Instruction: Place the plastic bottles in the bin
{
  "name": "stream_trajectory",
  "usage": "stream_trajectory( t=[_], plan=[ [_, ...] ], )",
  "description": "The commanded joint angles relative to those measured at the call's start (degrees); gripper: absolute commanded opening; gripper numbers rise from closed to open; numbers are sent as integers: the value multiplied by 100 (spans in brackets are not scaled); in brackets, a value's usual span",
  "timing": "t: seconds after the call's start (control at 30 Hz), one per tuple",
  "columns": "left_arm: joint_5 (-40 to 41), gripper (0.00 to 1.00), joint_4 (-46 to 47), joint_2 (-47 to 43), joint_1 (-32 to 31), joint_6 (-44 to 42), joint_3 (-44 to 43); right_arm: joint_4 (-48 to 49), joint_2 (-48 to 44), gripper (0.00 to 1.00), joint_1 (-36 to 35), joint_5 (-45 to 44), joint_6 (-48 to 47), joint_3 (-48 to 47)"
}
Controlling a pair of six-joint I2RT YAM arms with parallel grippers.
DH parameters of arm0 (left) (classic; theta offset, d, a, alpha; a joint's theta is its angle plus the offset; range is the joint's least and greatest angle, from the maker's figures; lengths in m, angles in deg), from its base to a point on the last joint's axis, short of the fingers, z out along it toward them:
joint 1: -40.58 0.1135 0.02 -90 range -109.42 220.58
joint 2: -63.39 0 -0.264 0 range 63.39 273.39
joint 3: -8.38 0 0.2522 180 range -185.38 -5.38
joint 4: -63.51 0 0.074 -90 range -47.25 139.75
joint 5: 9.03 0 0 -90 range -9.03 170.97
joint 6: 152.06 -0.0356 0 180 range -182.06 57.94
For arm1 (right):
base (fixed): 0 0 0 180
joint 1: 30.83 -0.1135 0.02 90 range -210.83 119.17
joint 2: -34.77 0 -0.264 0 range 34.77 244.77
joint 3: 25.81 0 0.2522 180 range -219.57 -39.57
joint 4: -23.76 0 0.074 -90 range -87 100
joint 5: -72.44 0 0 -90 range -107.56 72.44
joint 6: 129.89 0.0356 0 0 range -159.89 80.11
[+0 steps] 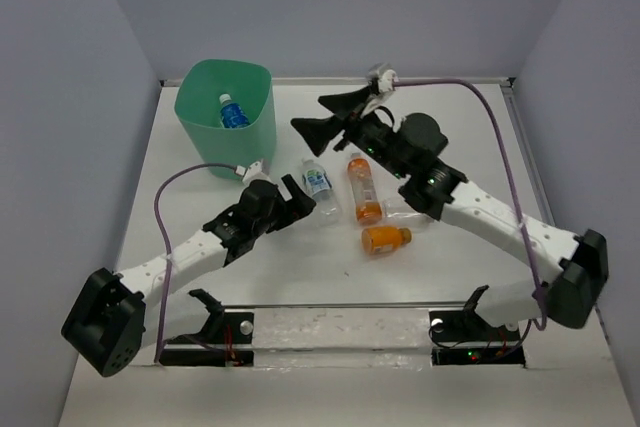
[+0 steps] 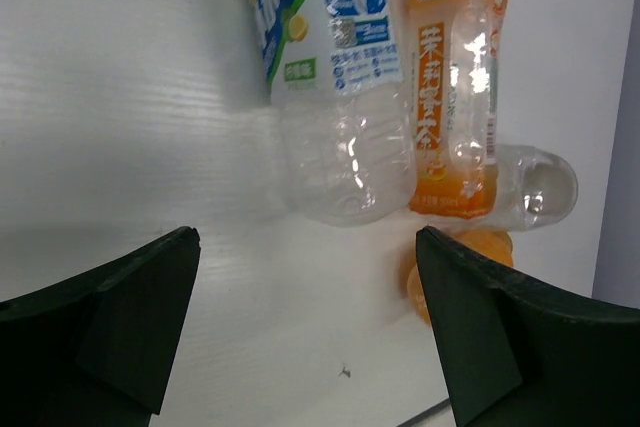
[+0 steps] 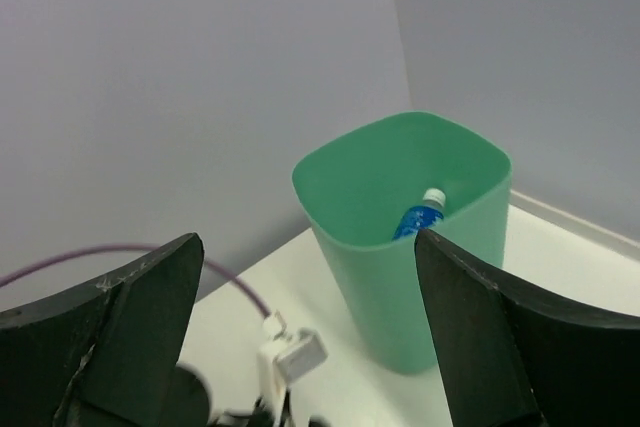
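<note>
Quick status from my end. The bin (image 1: 255, 137) sits at the far left corner of the counter (image 1: 460, 137), and one blue-label bottle (image 1: 232, 113) is already inside it, cap up and leaning against the inner wall.

The right hand (image 1: 328, 117) is up in the air just right of the bin, level with its rim or so. Its fingers are spread wide with nothing between them. From the right wrist view the hand (image 3: 308, 242) looks straight at the bin (image 3: 380, 287), with the blue-label bottle (image 3: 420, 215) down in it.

The left hand (image 1: 298, 197) is low over the counter, right of the bin and closer to the arm bases. It's also fully spread and gripping nothing.

Right in front of it lies a clear bottle (image 1: 318, 187) with a blue and white label, and an orange bottle (image 1: 364, 187) lies just beside that, farther from the bin. A second orange bottle (image 1: 386, 238) lies on its side, farther again from the bin. The left wrist view also shows an empty-looking clear one (image 2: 540, 187) tucked behind the first orange bottle (image 2: 455, 97).
</note>
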Motion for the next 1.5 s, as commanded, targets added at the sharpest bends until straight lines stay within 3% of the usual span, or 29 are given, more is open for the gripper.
stream_trajectory(
  t=[0.0, 0.07, 0.3, 0.6, 0.83, 0.9, 1.03, 1.13, 1.23, 1.47],
  plan=[
    [1349, 99, 361, 542, -338, -173, -933, -1019, -1315, 91, 26, -811, 535, 1613],
    [1684, 99, 159, 1014, -436, -279, -1327, -1565, -2095, 91, 78, -996, 843, 2289],
    [2239, 99, -534, 2615, -462, -728, -2594, -2832, -3706, 93, 79, -1533, 1012, 3242],
    [2775, 99, -1467, 3943, -480, -1009, -4018, -3598, -3982, 95, 140, -1612, 855, 3445],
    [2908, 97, -1661, 4568, -462, -1114, -4353, -3616, -3068, 95, 746, -1357, 722, 3218],
    [2916, 88, -1635, 4630, -462, -1106, -4353, -3589, -2664, 95, 991, -1244, 687, 3042],
    [2881, 84, -1565, 4603, -462, -1080, -4230, -3484, -1970, 95, 1291, -884, 582, 2760],
    [2943, 74, -1521, 4533, -462, -1071, -4116, -3493, -1243, 95, 1467, -707, 450, 2313],
    [2925, 63, -1486, 4314, -462, -1088, -4011, -3492, -522, 96, 1599, -523, 388, 1908],
    [2662, 53, -1617, 2727, -488, -1343, -3799, -3510, 631, 96, 1599, -592, 327, 1240]
  ],
)
